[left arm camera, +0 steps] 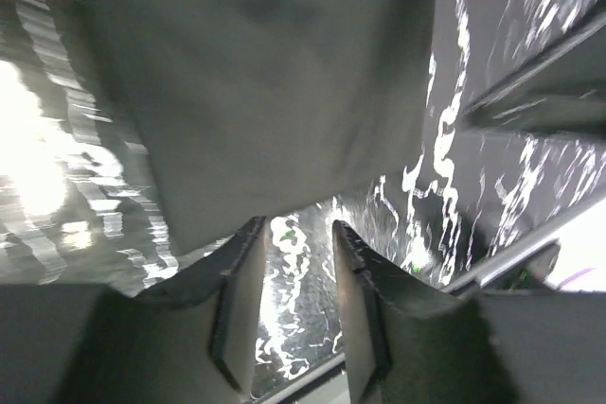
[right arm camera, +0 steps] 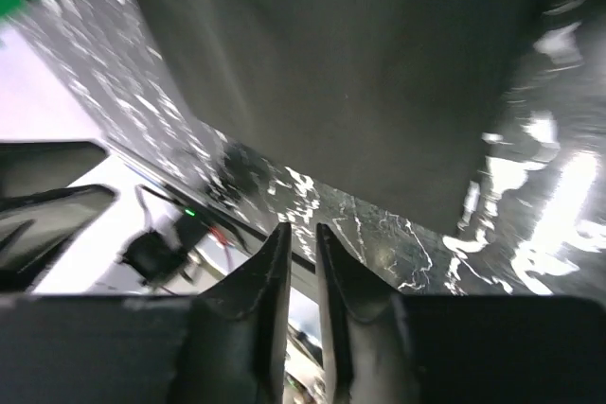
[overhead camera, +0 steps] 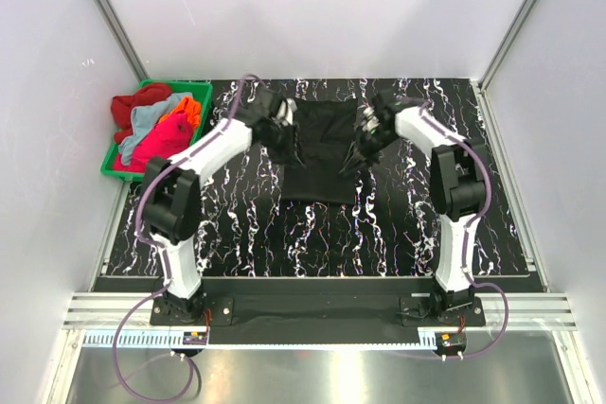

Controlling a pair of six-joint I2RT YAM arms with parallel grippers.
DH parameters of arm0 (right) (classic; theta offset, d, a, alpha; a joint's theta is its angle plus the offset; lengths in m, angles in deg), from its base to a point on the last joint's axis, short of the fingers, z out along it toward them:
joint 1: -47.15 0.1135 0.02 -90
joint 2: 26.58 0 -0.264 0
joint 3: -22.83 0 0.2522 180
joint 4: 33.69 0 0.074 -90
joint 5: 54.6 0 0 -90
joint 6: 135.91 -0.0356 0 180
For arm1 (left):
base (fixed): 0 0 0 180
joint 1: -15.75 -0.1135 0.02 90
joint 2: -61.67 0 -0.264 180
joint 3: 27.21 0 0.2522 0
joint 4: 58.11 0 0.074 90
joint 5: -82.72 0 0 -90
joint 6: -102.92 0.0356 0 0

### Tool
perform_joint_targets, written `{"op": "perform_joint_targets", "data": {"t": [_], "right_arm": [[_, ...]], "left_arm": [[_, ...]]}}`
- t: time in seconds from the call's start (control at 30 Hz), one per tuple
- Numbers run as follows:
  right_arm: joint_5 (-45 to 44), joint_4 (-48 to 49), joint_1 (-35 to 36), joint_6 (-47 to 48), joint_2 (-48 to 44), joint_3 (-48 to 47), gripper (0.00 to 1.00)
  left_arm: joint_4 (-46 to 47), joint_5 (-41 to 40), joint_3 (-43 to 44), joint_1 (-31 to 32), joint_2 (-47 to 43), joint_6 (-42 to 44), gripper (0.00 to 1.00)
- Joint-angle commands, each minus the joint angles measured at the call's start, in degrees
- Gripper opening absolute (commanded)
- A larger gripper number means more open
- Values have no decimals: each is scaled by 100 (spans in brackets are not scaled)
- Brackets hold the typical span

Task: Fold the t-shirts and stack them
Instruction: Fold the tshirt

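Spare t-shirts [overhead camera: 156,130], red, light blue, orange and pink, sit heaped in the green bin [overhead camera: 110,160], well to the left of the left gripper [overhead camera: 284,136].

The left arm reaches forward and slants inward, and its wrist is tipped down at the black t-shirt's [overhead camera: 322,153] left edge. In the wrist view this gripper is spread and empty. Bare bench [overhead camera: 246,234] shows between the fingers, and the cloth edge lies just ahead of their tips.

The black t-shirt lies flat on the bench between the two grippers. I judge it light, limp and prone to bunching. It is best pinched at hems or corners on both sides at once, since a mid-panel grab would only drag a wrinkle.

The right arm mirrors the left. The right gripper [overhead camera: 365,144] sits at the shirt's right edge with its fingers parted only narrowly and nothing between them. The cloth is just ahead of it.
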Motion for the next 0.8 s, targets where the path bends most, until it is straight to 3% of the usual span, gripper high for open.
{"op": "perform_joint_targets", "data": {"t": [0.0,0.13,0.77], "right_arm": [[-151,612,212,-136,-245,550,22],[-327,709,441,-119,-122,815,17],[-916,1078,485,110,-183,1922,21]], "left_arm": [[468,94,-259,104,306,-132,36],[494,-153,-496,96,464,-114,36],[599,-417,-1761,95,562,-97,36]]}}
